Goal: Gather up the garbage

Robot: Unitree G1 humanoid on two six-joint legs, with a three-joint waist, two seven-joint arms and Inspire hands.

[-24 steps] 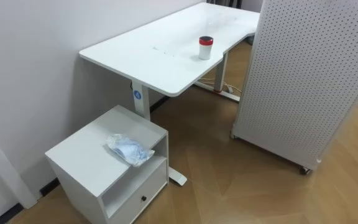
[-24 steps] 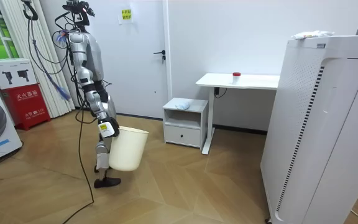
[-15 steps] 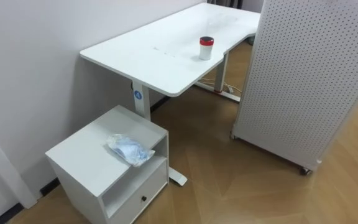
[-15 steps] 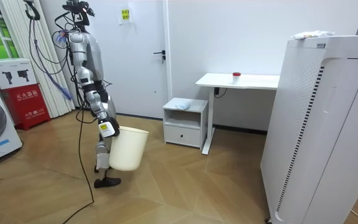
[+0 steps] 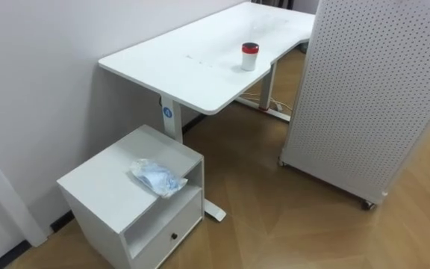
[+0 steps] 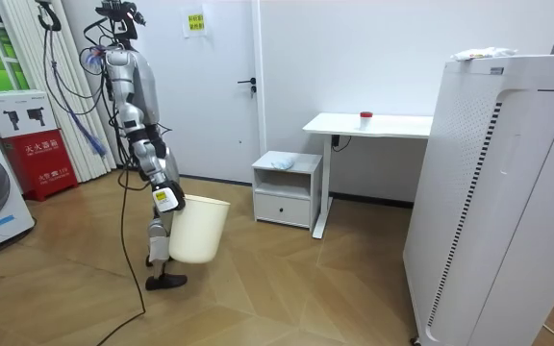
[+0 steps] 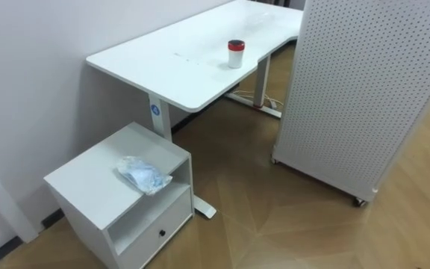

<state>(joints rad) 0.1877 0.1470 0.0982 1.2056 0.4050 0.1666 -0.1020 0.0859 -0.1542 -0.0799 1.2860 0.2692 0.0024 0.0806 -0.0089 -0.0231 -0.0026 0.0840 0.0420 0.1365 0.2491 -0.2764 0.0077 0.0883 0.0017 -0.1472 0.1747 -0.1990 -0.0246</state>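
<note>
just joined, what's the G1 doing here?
The robot stands on the wooden floor a few steps from the low white cabinet, facing it. A cream plastic bin hangs at its right hand, beside its leg; the grip is too small to read. The garbage, a crumpled bluish-white plastic wrapper, lies untouched on the cabinet's top. A small white cup with a red lid stands on the white desk beyond.
</note>
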